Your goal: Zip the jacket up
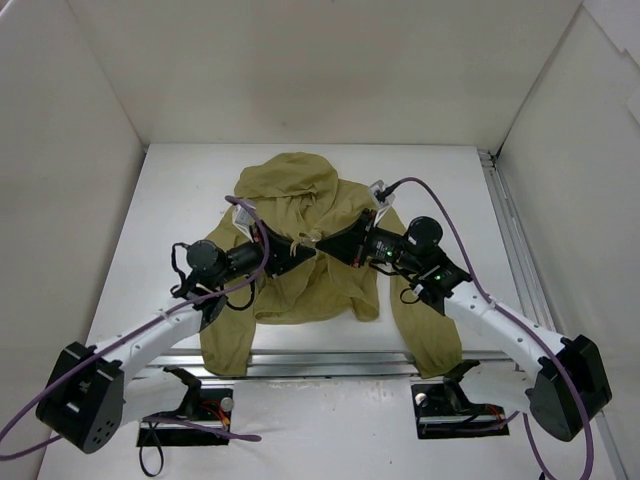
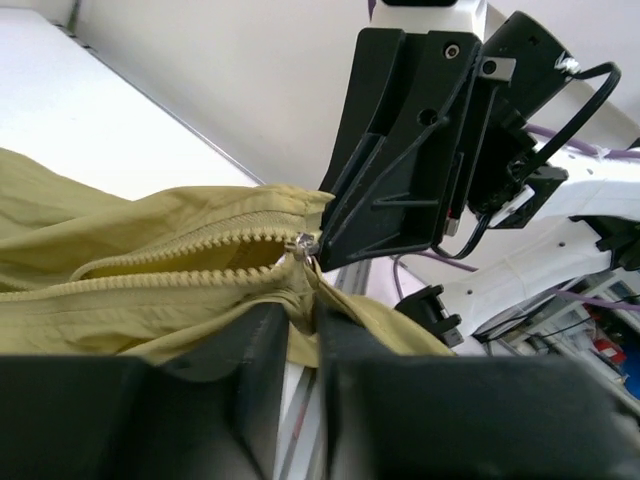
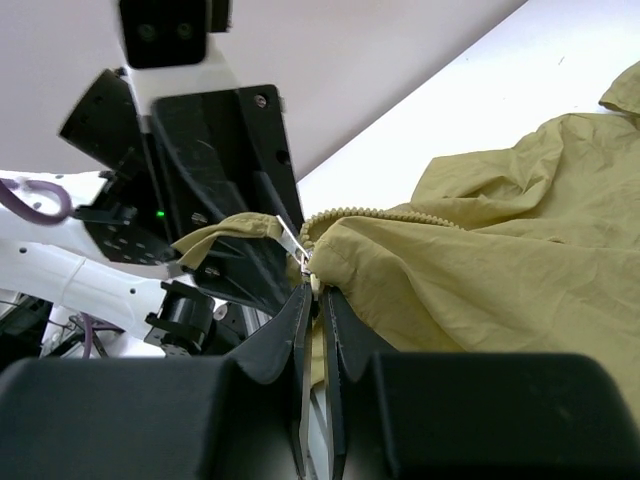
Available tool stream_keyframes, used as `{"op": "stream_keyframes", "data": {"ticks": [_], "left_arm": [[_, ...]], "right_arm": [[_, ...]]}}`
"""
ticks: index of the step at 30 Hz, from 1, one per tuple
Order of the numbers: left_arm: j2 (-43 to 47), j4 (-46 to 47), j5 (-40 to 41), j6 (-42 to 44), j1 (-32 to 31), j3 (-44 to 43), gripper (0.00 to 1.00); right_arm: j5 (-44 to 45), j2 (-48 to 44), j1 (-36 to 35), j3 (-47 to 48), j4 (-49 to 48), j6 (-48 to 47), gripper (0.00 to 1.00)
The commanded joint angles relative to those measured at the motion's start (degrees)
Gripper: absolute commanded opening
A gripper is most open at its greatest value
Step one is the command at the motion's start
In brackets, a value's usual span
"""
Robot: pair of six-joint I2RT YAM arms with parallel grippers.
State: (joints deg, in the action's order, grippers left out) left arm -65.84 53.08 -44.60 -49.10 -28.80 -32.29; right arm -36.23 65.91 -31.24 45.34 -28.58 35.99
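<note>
The olive-khaki jacket (image 1: 300, 290) lies on the white table, hood (image 1: 288, 180) at the far side, hem short of the near edge. My left gripper (image 1: 303, 252) and right gripper (image 1: 330, 245) meet tip to tip over its front. In the left wrist view my left gripper (image 2: 303, 315) is shut on jacket fabric just below the silver zipper slider (image 2: 303, 244); the teeth (image 2: 170, 255) run leftward, parted. In the right wrist view my right gripper (image 3: 318, 295) is shut on jacket fabric right under the slider, and the pull tab (image 3: 290, 240) sticks up free.
White walls enclose the table on three sides. A metal rail (image 1: 330, 362) runs along the near edge and another (image 1: 510, 240) along the right side. Both sleeves drape over the near edge. Purple cables (image 1: 455, 240) loop over both arms.
</note>
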Motion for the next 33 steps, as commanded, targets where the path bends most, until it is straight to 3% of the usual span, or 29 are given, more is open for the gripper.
{"op": "stream_keyframes", "data": {"ticks": [1,6,9,11,13,16,23,33], "left_arm": [[5.98,-7.7,1.62,7.41,0.67,-4.97,0.16],[12.93,-24.83,6.62,14.47,1.2,-9.45,0.35],[13.64,-26.98,6.98,15.09,1.2,-10.6,0.45],[13.46,-27.15,6.89,14.91,1.2,-10.77,0.6],[13.37,-28.55,7.16,15.0,1.2,-10.77,0.63],[13.37,-29.96,8.12,15.26,1.2,-11.29,0.63],[12.32,-42.61,11.9,21.15,-2.32,-17.01,0.63],[9.42,-45.34,10.94,22.91,-4.07,-18.5,0.36]], "right_arm": [[0.02,-2.36,0.83,1.76,-2.28,-1.62,0.0],[1.33,-4.03,0.92,2.29,3.08,-4.35,0.0],[1.51,-4.3,1.01,2.65,3.97,-4.52,0.0],[1.51,-4.3,1.01,2.73,4.23,-4.35,0.0],[1.42,-4.3,1.01,2.73,4.23,-4.17,0.0],[1.6,-4.56,1.01,3.26,5.02,-4.35,0.0],[2.21,-4.04,0.92,4.84,7.22,-5.31,0.0],[2.3,-3.24,0.92,5.46,7.92,-5.4,0.0]]}}
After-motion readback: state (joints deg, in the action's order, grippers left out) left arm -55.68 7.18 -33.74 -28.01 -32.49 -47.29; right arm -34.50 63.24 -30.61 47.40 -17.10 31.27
